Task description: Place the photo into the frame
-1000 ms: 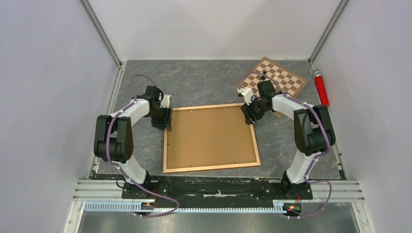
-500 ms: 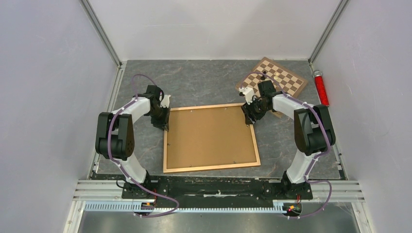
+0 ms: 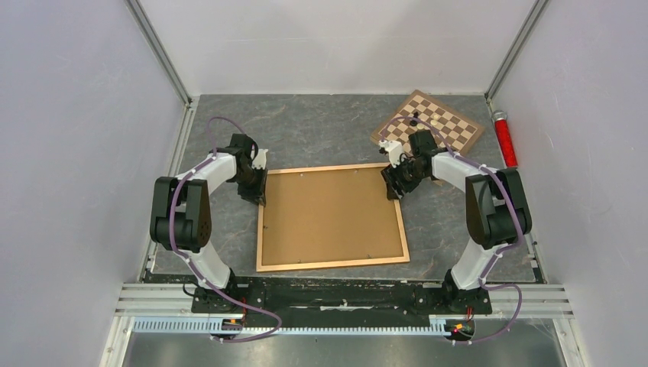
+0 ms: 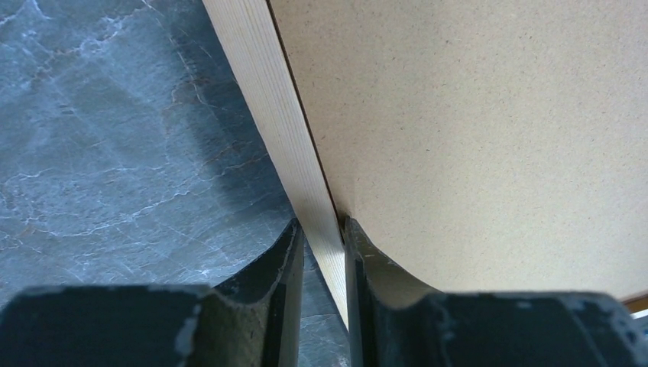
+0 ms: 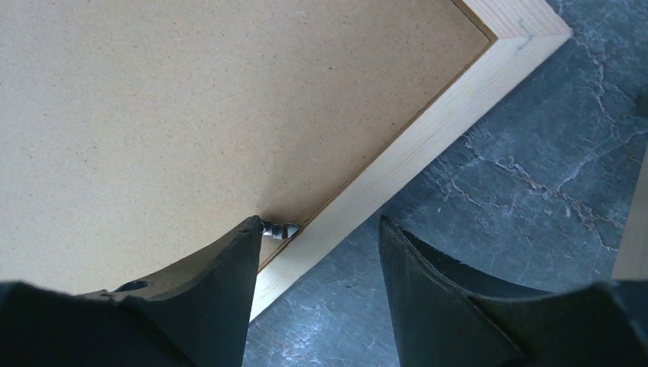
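Observation:
The frame [image 3: 333,264] lies back-up on the table, with the plain brown backing board [image 3: 332,214] filling it. The photo is hidden. My left gripper [image 3: 258,195] is at the frame's left rail near the far-left corner. In the left wrist view it [image 4: 321,229] is shut on the pale rail [image 4: 267,107], beside the board [image 4: 474,130]. My right gripper [image 3: 393,186] is at the far-right corner. In the right wrist view it [image 5: 317,229] is open and straddles the right rail [image 5: 428,138]. Its left finger rests on the board [image 5: 191,99] by a small metal tab [image 5: 279,228].
A brown-and-cream chessboard [image 3: 439,126] with a few pieces [image 3: 415,120] lies at the far right, just behind the right arm. A red cylinder [image 3: 504,139] lies by the right wall. White walls enclose the table on three sides.
The left gripper has drawn in slightly against the frame's left rail. The right gripper has shifted a little to the right at the far-right corner. The frame has not moved.

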`<control>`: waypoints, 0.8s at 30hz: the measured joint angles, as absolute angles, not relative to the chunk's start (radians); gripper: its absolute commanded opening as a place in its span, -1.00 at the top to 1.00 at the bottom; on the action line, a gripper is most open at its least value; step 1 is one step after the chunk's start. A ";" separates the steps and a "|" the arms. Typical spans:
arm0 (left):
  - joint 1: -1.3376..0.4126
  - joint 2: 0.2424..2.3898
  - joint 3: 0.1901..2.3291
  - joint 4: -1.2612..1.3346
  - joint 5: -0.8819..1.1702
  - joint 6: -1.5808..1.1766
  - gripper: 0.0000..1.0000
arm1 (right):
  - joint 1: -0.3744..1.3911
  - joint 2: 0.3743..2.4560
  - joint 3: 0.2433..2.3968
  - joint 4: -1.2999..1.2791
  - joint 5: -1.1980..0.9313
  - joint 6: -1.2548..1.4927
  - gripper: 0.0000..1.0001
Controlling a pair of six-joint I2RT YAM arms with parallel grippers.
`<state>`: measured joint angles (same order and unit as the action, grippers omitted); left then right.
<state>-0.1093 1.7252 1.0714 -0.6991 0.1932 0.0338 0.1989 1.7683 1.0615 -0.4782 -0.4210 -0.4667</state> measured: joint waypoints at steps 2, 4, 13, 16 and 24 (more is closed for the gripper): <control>-0.109 1.725 1.071 -0.699 0.193 0.033 0.95 | 0.191 1.768 1.061 -0.479 -0.423 -0.466 -0.20; -0.109 1.725 1.071 -0.699 0.193 0.031 0.95 | 0.184 1.768 1.062 -0.480 -0.422 -0.464 -0.20; -0.109 1.725 1.071 -0.699 0.194 0.028 0.95 | 0.163 1.773 1.064 -0.468 -0.431 -0.364 -0.20; -0.109 1.725 1.071 -0.699 0.194 0.027 0.95 | 0.161 1.776 1.064 -0.456 -0.432 -0.345 -0.19; -0.109 1.725 1.071 -0.699 0.194 0.027 0.95 | 0.161 1.776 1.061 -0.419 -0.403 -0.320 -0.15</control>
<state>-0.1093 1.7252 1.0714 -0.6991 0.1940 0.0273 0.1612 1.7763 1.0607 -0.4194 -0.4030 -0.3199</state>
